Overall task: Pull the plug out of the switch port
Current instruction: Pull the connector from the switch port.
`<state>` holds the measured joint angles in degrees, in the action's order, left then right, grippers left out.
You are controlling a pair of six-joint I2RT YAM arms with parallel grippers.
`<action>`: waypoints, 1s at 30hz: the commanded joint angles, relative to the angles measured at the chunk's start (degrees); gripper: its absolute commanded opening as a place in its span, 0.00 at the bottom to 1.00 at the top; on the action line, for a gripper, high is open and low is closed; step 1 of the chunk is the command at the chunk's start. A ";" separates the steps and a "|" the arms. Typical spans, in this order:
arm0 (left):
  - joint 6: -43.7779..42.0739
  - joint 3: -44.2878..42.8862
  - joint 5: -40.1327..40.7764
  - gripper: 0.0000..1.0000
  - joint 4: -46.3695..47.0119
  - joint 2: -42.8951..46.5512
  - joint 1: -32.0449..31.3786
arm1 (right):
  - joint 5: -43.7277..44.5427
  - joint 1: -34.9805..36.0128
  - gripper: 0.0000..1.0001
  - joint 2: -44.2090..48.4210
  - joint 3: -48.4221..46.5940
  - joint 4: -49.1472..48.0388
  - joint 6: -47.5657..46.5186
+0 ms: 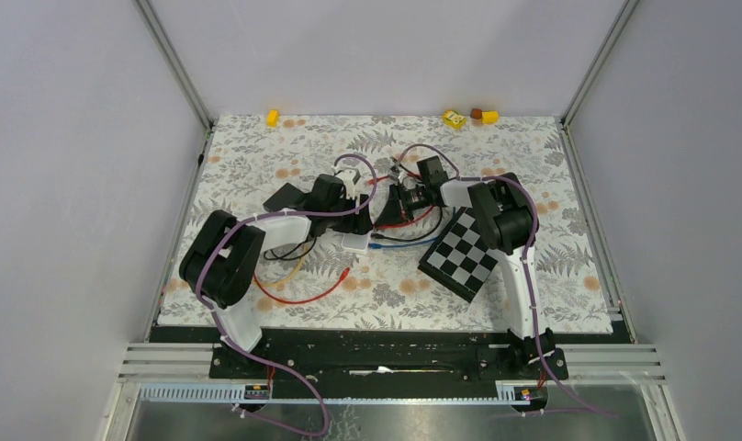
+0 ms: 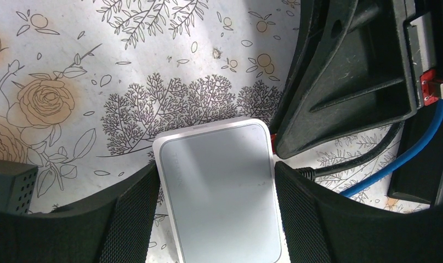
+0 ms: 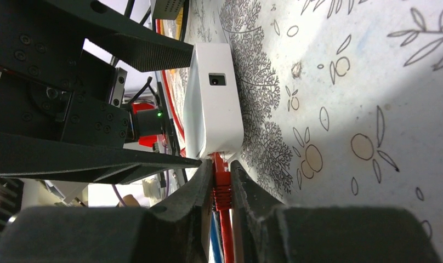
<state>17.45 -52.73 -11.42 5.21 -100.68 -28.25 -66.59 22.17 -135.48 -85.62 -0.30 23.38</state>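
The white switch (image 2: 219, 186) lies flat on the flowered mat, and my left gripper (image 2: 215, 219) is shut on it, one black pad against each long side. From above the switch (image 1: 356, 243) shows at mid-table between the two wrists. The red plug (image 3: 222, 181) sits with its tip in the near end of the switch (image 3: 214, 104). My right gripper (image 3: 222, 175) is shut on the plug's ribbed boot, and the red cable runs back between its fingers. A sliver of the plug (image 2: 273, 138) shows at the switch's corner in the left wrist view.
A blue cable (image 2: 422, 142) and a black cable (image 2: 362, 161) run beside the switch. A checkerboard plate (image 1: 461, 254) lies to the right, a red cable loop (image 1: 298, 296) at front left. Small yellow pieces (image 1: 454, 118) sit along the back edge. A black box (image 2: 8, 183) is left of the gripper.
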 commanded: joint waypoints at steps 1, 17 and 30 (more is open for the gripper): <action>-1.24 0.26 -0.46 0.68 -0.10 0.03 -0.23 | -0.41 0.44 0.00 1.09 3.57 -10.56 6.29; -1.03 0.00 -0.54 0.70 -0.11 -0.21 -0.23 | -0.58 0.59 0.00 0.69 3.02 -10.76 6.04; -1.27 0.26 0.12 0.70 -0.03 0.91 -0.09 | -0.03 1.35 0.00 1.42 5.75 -14.06 7.19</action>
<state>16.78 -52.73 -10.70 4.40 -100.68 -28.25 -68.34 22.52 -137.05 -84.58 -4.34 26.39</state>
